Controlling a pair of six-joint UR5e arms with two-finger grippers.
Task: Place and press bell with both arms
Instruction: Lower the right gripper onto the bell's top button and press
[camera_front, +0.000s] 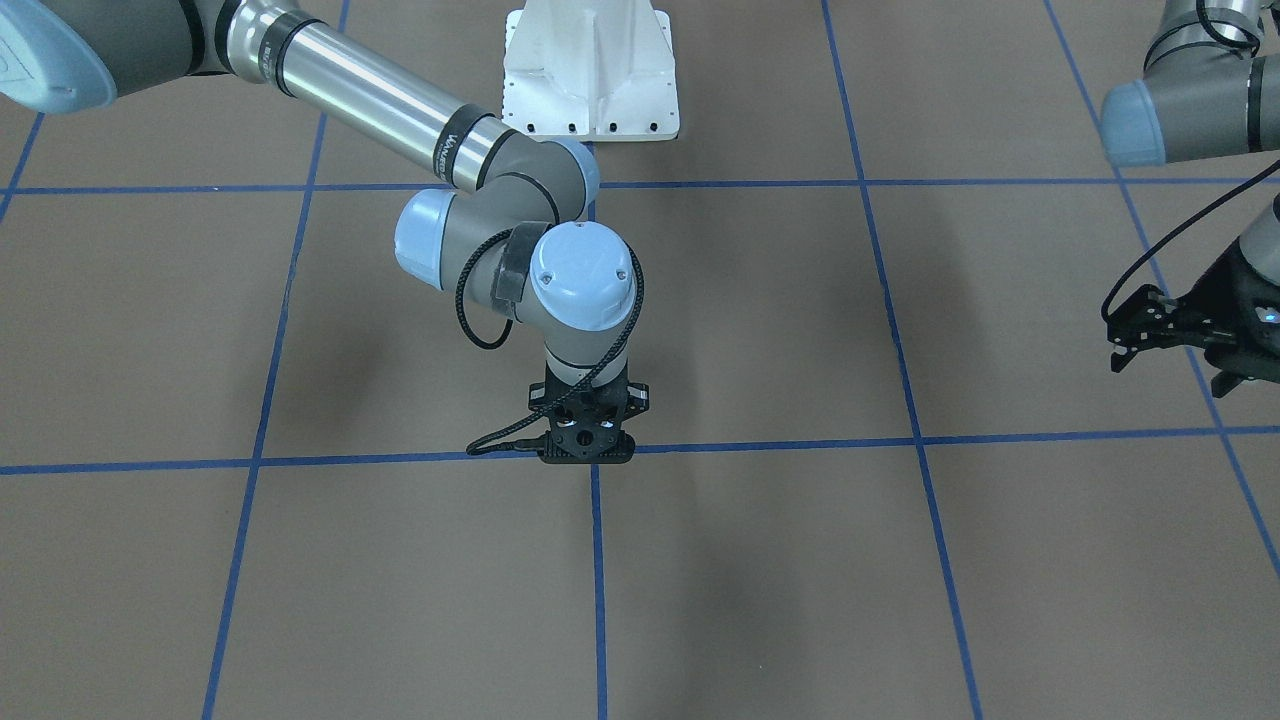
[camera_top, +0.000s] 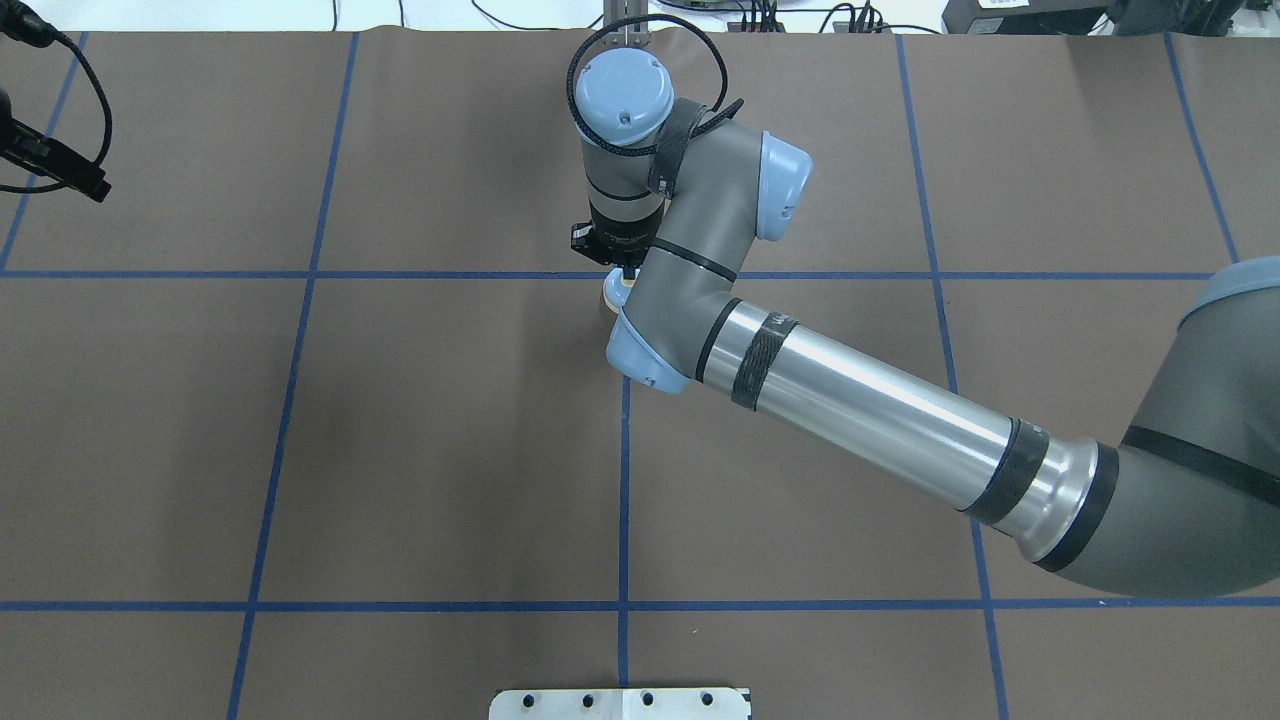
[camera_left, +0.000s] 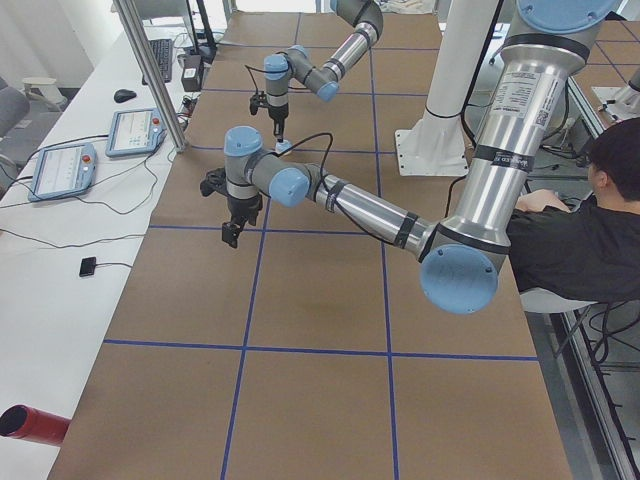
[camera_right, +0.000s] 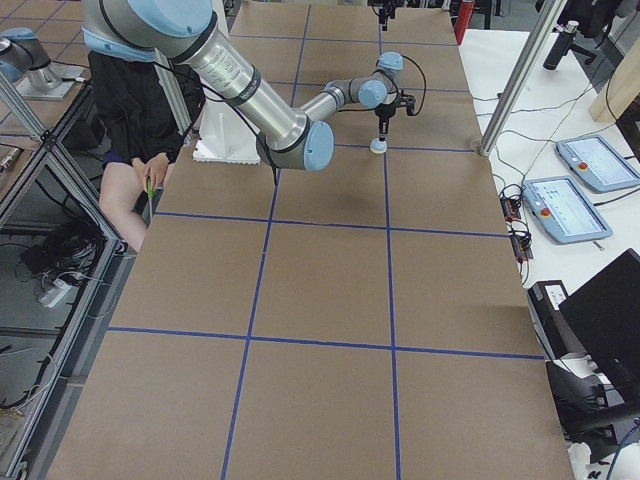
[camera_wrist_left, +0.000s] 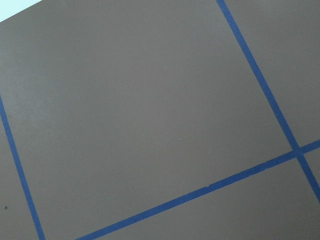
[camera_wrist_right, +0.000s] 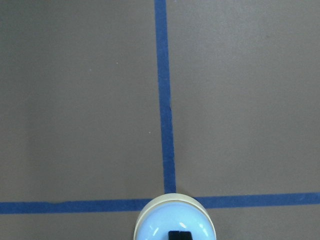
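Observation:
The light-blue bell (camera_wrist_right: 175, 225) with its cream base ring stands on the brown table at a crossing of blue tape lines. It also shows in the overhead view (camera_top: 614, 290) and the exterior right view (camera_right: 378, 147). My right gripper (camera_wrist_right: 180, 235) points straight down over it. Its fingers are together, with the black tip on the bell's top, and the button is hidden under it. In the front-facing view the right gripper (camera_front: 588, 452) hides the bell. My left gripper (camera_front: 1118, 335) is open and empty. It hangs above bare table far to the side of the bell.
The white pedestal (camera_front: 590, 70) stands at the robot's side of the table. Blue tape lines (camera_front: 597, 580) divide the table into squares. A seated person (camera_left: 590, 230) is beside the table. Tablets (camera_left: 60, 165) and a red cylinder (camera_left: 30, 425) lie on the side bench.

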